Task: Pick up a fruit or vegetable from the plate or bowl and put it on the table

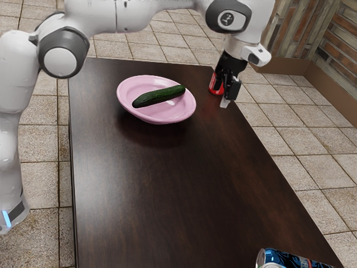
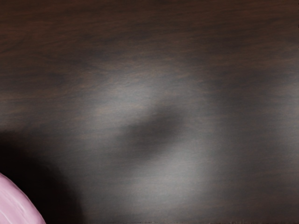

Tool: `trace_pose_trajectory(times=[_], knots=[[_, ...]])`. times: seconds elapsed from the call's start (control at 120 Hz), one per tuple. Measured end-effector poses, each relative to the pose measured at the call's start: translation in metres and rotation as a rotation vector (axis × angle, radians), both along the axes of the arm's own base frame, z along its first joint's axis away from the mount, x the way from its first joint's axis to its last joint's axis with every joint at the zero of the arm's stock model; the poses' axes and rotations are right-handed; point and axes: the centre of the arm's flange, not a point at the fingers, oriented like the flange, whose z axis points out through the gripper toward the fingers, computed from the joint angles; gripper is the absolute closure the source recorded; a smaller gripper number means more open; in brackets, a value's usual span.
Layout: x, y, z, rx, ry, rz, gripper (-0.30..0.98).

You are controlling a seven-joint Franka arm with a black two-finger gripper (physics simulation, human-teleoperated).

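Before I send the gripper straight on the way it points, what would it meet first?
Most likely the bare tabletop below the gripper; the red can looks close by, but the gap in depth is unclear.

Cucumber [image 1: 159, 96] on plate [image 1: 166, 115], probable can [image 1: 212, 86]

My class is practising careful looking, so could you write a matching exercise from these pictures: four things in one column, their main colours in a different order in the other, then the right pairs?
Things
1. Cucumber
2. Plate
3. Can nearer the plate
4. Can farther from the plate

Main colours
A. Red
B. Blue
C. Dark green
D. Pink

Right pairs: 1-C, 2-D, 3-A, 4-B
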Motion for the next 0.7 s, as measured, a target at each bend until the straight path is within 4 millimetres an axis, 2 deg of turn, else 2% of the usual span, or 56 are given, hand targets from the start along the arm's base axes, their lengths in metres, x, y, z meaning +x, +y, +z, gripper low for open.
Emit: trace_pose_trajectory(times=[0.075,0.225,0.417,0.517,0.608,0.7], knots=[[0.0,0.0,0.002,-0.001,-0.003,0.0,0.0],[-0.009,0.018,0.018,0.075,-0.02,0.043,0.0],[-0.03,0.131,0.026,0.121,0.016,0.278,0.0],[-0.037,0.177,0.015,0.103,0.047,0.378,0.0],[-0.039,0.195,0.003,0.079,0.074,0.44,0.0],[-0.041,0.201,-0.012,0.059,0.109,0.494,0.0]])
